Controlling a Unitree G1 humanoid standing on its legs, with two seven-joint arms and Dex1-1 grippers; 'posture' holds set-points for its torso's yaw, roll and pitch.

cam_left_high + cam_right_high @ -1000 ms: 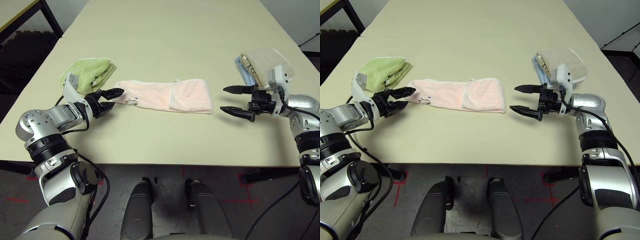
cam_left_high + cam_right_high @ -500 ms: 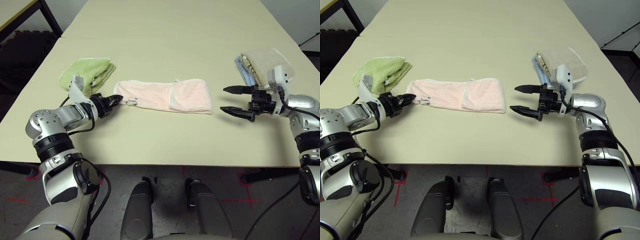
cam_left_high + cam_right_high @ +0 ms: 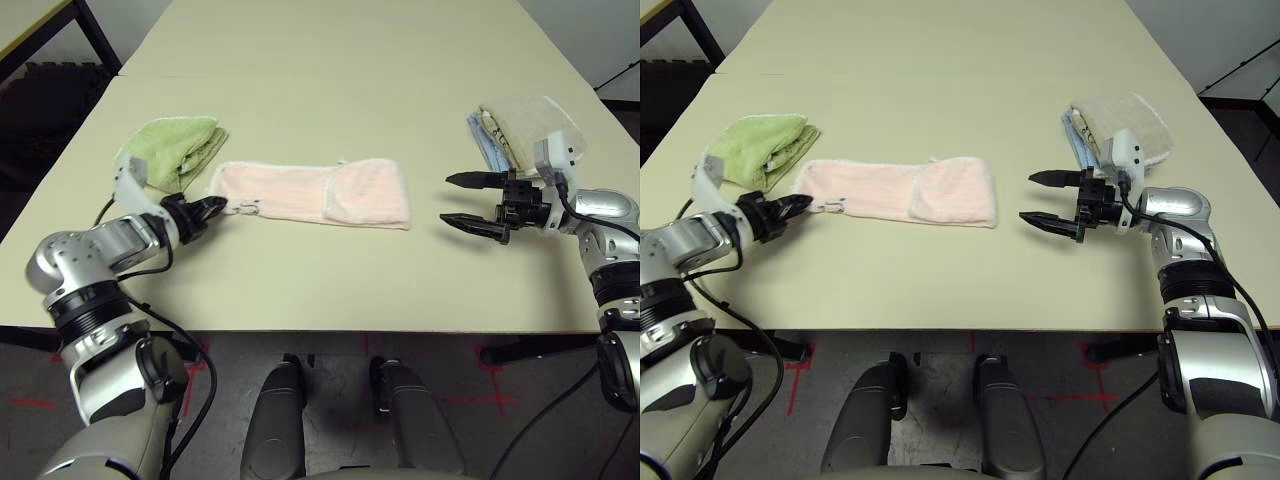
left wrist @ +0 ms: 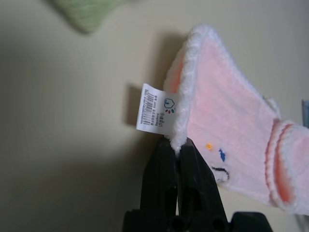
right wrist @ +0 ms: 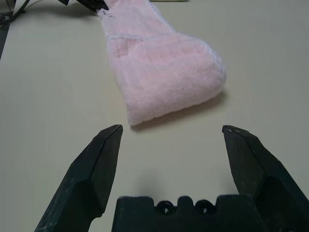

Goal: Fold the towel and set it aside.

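Observation:
The pale pink towel (image 3: 310, 192) lies on the table as a long strip, its right end doubled over. My left gripper (image 3: 215, 206) is shut on the scalloped white edge at the strip's left end; in the left wrist view the fingertips (image 4: 166, 147) pinch that edge just beside the white tag (image 4: 157, 108), with part of the dark drawing (image 4: 219, 171) showing. Off the towel's right end, a short gap away, my right gripper (image 3: 445, 200) hovers open and empty. The right wrist view shows its fingers (image 5: 104, 159) spread wide, facing the towel (image 5: 164, 72).
A folded light green towel (image 3: 172, 148) sits just behind my left gripper. Folded beige-and-blue towels (image 3: 520, 125) lie behind my right wrist. The table's front edge (image 3: 340, 328) runs close below both arms.
My left gripper has shut on the towel's left edge and drawn back to the left, dragging the whole towel slightly that way. The right gripper has stayed in place, open.

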